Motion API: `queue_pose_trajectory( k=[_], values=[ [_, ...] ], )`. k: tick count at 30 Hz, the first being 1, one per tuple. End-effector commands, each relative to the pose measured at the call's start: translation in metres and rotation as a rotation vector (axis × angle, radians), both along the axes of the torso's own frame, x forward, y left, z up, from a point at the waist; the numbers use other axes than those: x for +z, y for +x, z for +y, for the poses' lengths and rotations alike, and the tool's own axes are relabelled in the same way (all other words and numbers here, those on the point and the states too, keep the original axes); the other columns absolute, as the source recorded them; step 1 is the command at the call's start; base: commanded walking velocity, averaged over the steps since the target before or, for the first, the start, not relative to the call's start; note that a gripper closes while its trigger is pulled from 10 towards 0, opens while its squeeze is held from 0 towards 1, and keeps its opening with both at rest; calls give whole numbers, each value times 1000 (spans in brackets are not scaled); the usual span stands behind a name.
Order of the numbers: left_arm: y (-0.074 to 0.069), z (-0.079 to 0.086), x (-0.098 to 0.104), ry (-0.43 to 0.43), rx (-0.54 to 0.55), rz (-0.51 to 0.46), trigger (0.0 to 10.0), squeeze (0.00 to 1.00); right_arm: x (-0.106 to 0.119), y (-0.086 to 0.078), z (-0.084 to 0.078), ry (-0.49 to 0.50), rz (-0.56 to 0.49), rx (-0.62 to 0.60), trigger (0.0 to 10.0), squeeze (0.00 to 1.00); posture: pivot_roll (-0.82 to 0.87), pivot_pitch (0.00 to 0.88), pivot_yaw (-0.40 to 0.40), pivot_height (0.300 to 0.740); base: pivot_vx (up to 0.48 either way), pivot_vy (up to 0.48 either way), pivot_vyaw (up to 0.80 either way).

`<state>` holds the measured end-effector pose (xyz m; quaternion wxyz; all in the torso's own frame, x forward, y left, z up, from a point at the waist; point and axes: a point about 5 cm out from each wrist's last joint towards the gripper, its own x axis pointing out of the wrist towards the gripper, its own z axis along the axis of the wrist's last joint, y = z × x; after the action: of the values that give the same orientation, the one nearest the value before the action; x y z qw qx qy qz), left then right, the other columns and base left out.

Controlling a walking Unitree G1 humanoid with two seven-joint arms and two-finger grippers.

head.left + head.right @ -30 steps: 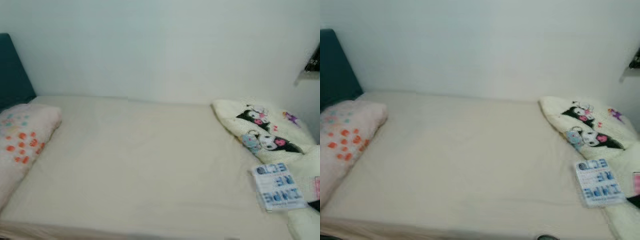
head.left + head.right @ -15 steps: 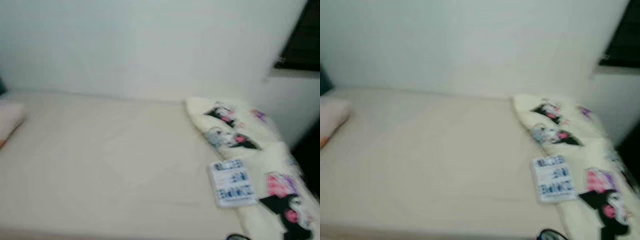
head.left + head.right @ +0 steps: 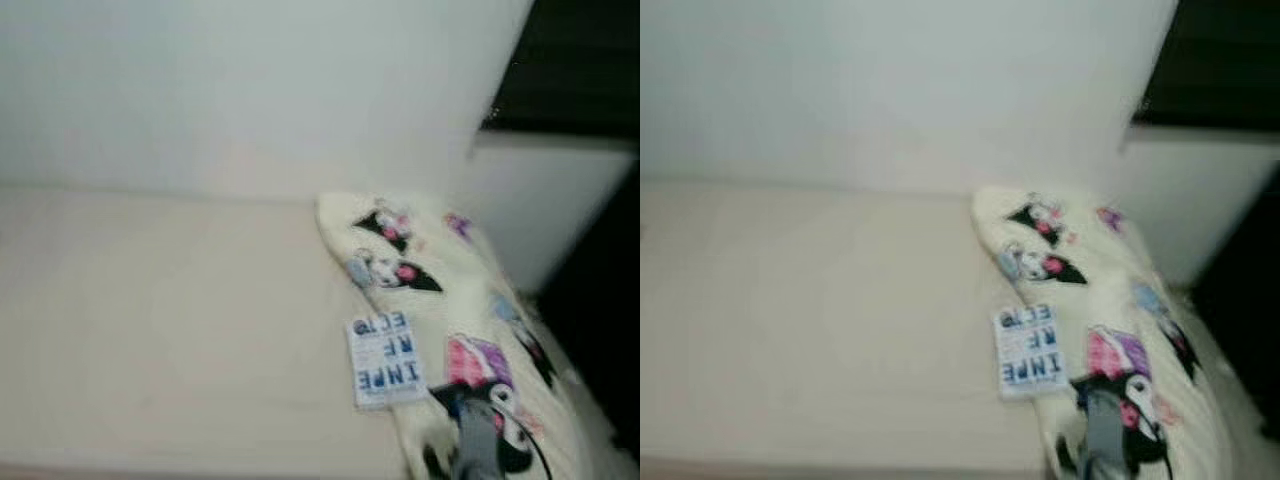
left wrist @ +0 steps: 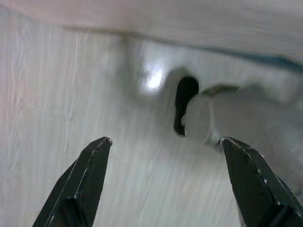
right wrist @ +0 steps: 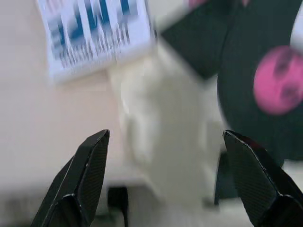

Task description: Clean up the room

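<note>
Turning right twd the blanket end

My right gripper, fingers spread & empty, is rising over blanket; left gripper hanging open

A plain white wall runs behind a wide bed with a smooth cream sheet, meeting it in a straight line. The light is soft and even, and the head views are blurred. Beyond the far end of the bed stands a dark window opening above a white ledge, with a white wall panel under it. To the side of that panel lies a deep dark gap. Beneath the left pincer, the floor is pale grey wood-grain planking with a bright glare spot, bordered by the side of the bed.
</note>
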<state>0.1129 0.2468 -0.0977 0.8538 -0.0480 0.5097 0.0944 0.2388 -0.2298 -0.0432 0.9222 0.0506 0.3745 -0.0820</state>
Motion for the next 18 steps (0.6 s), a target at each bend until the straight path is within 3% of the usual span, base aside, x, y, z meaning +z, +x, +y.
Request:
queue_pose_trajectory(
  k=[1,3,6,7,8,10,12,14,15,18],
  values=[
    [-4,3,0,8,25,-1,10000,0,3,4,1,27,-30,-18,10000,0,34,0,-58,740,0,0,0],
    [-4,3,0,8,30,-5,10000,0,5,7,1,32,-43,-19,10000,0,34,0,-58,740,0,0,0],
    [0,4,2,15,57,-59,10000,0,25,33,3,62,-135,-2,10000,0,34,0,-59,735,0,0,0],
    [32,1,12,19,41,-136,10000,0,30,38,6,70,-152,10,10000,0,34,0,-59,730,0,0,0],
    [32,1,12,19,41,-136,10000,0,30,38,6,70,-152,10,10000,0,34,0,-59,730,0,0,0],
    [86,-5,35,27,10,-264,10000,0,33,43,9,88,-166,14,10000,0,34,0,-58,720,0,0,0],
    [86,-5,35,27,10,-264,10000,0,33,43,9,88,-166,14,10000,0,34,0,-58,720,0,0,0],
    [111,-7,50,37,-18,-345,10000,0,35,45,11,134,-184,-12,10000,0,35,0,-54,710,0,0,0],
    [111,-7,50,37,-18,-345,10000,0,35,45,11,134,-184,-12,10000,0,35,0,-54,710,0,0,0],
    [130,-8,64,59,-72,-430,10000,0,35,46,11,200,-199,-58,10000,0,34,0,-52,695,0,0,0]
  ],
)
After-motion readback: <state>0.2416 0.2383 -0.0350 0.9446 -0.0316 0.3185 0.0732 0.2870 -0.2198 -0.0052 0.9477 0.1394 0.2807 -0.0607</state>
